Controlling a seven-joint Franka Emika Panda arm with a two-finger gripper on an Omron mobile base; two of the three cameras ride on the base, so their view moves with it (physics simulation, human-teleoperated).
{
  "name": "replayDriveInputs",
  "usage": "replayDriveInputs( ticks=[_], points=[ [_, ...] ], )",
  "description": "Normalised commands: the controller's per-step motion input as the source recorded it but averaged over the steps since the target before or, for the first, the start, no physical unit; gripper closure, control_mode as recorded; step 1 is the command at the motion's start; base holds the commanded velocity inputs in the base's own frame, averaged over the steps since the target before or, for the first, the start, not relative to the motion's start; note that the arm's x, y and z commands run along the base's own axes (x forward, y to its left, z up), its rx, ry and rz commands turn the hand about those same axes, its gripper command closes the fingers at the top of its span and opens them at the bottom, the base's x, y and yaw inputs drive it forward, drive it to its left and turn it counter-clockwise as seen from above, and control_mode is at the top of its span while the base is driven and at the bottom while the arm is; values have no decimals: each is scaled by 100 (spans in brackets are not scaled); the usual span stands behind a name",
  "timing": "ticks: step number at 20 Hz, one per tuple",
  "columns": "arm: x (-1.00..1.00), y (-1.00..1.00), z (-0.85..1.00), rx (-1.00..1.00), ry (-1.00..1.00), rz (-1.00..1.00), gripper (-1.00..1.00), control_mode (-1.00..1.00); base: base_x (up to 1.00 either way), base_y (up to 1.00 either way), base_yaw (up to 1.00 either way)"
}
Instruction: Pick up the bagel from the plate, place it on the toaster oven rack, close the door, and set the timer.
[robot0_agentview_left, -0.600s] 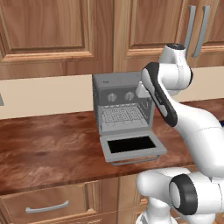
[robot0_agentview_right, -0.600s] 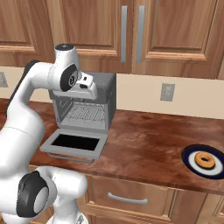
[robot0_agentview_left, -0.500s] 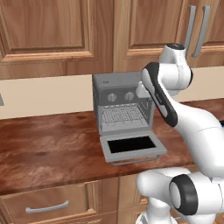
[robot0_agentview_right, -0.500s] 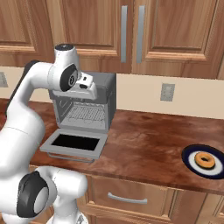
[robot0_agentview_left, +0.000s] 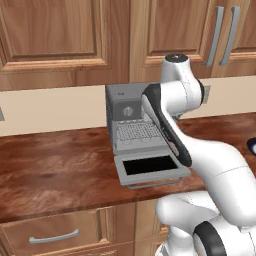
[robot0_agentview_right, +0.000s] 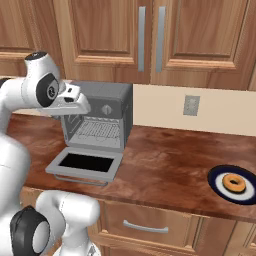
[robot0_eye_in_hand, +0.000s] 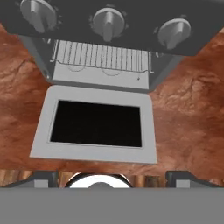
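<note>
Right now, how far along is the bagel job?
Barely started. The toaster oven's door already hangs open and flat, and the toaster oven rack is bare. The bagel is on the plate, far to the right on the counter. The gripper sits above the open door, jaws wide and holding nothing. Left: fetch the bagel, put it on the rack, shut the door, set the timer.

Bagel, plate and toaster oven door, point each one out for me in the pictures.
bagel (robot0_agentview_right: 234, 183), right base view, on the tan ring's crust.
plate (robot0_agentview_right: 218, 176), right base view, on its dark blue rim left of the bagel.
door (robot0_eye_in_hand: 95, 123), hand view, on its dark glass window.
</note>
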Motion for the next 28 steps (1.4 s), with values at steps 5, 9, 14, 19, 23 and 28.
replayDriveInputs(
  ticks=[5, 9, 14, 19, 23, 28],
  points=[
    [-18, 77, -2, -28, 0, 0, -100, -100, 0, 0, 0],
    [0, 66, -17, -25, 2, 0, -100, -100, 0, 0, 0],
    [8, 40, -31, -19, 2, 0, -100, -100, 0, 0, 0],
    [34, 8, -48, -17, 1, 0, -100, -100, 0, 0, 0],
    [46, 0, -45, -12, 0, 1, -100, -100, 0, 0, 0],
    [52, 0, -26, -6, 0, 6, -100, -100, 0, 0, 0]
  ],
)
